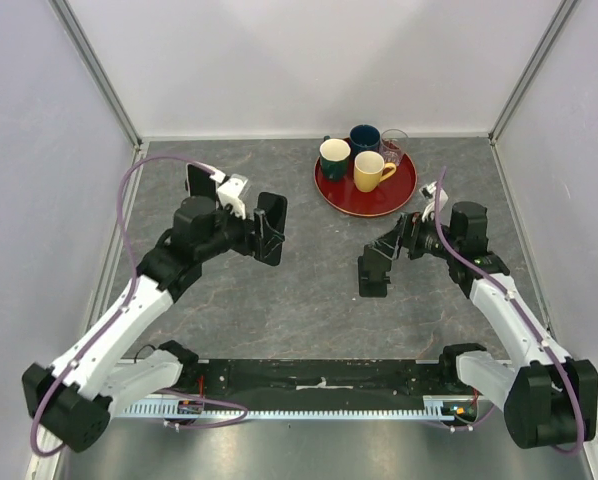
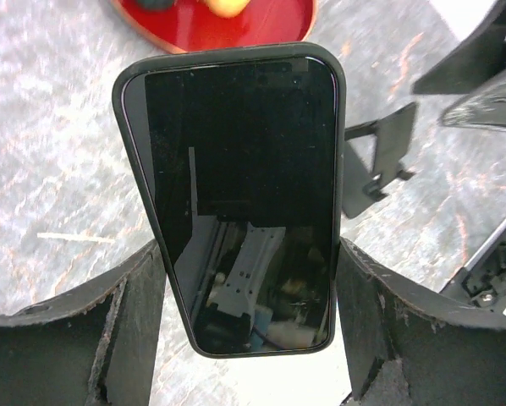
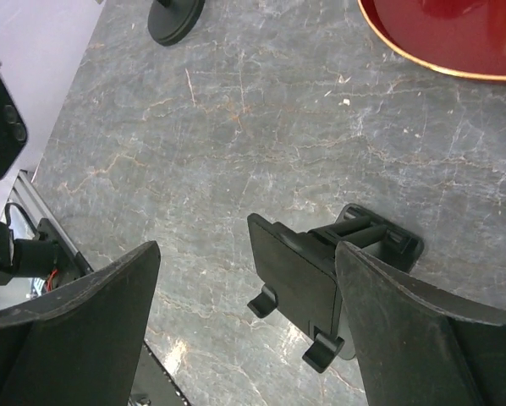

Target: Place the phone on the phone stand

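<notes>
Your left hand is closed on the black phone, pinching its long edges near one end, above the bench. Your right hand is spread wide, straddling the phone stand without clamping it. With that end grip the phone may pivot or slip on contact, and an unbraced stand could slide or tip.

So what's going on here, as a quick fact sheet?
phone: black, gripped by the left end effector
phone stand: black, empty, on the table, below the open right end effector
red tray: far side of table, holding mugs
status: phone not yet on stand
</notes>
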Available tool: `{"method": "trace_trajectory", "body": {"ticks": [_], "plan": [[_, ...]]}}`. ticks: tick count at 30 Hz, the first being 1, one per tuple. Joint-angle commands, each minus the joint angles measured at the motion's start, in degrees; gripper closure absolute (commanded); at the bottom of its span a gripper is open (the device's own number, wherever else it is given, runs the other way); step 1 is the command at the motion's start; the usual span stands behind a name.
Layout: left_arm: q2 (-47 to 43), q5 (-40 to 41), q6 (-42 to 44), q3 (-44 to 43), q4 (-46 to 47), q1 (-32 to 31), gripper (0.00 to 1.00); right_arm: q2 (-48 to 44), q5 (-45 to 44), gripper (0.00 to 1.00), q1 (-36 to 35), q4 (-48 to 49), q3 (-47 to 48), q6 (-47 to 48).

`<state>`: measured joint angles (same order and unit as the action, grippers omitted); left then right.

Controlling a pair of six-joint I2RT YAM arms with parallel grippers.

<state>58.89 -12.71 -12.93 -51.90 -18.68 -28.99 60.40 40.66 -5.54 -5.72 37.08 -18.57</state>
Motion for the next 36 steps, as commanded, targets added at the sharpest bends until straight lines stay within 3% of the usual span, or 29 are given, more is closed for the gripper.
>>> {"method": "trace_trajectory", "body": {"ticks": [1, 11, 22, 27, 28, 31, 36], "plan": [[-8.3, -6.1, 2.0, 2.6, 14.1, 0.0, 0.98, -0.9, -1.4, 0.12, -0.1, -1.2, -0.2, 2.1], [-18.1, -9.1, 1.1, 6.9, 21.6, -0.1, 0.98, 1.2, -9.6, 0.14, -1.8, -4.7, 0.3, 4.8], [-20.7, -5.7, 1.3, 8.2, 22.5, -0.1, 0.98, 4.6, -2.7, 0.43, -6.7, -0.3, -0.6, 3.3], [-20.6, -5.5, 1.2, 8.2, 22.5, -0.1, 0.98, 4.6, -1.5, 0.65, -8.2, 1.7, -2.7, 1.9], [-20.5, -5.6, 1.2, 8.2, 22.5, -0.1, 0.98, 4.5, -0.7, 0.69, -8.4, 3.8, -3.2, 1.2], [-20.6, -5.1, 1.2, 8.4, 22.5, -0.1, 0.98, 2.9, -1.8, 0.98, -9.6, 11.1, -5.5, -3.3], [-22.4, -3.7, 1.1, 9.7, 23.9, 0.0, 0.98, 0.4, -9.6, 1.00, -14.7, 29.3, -7.5, -16.0]]}}
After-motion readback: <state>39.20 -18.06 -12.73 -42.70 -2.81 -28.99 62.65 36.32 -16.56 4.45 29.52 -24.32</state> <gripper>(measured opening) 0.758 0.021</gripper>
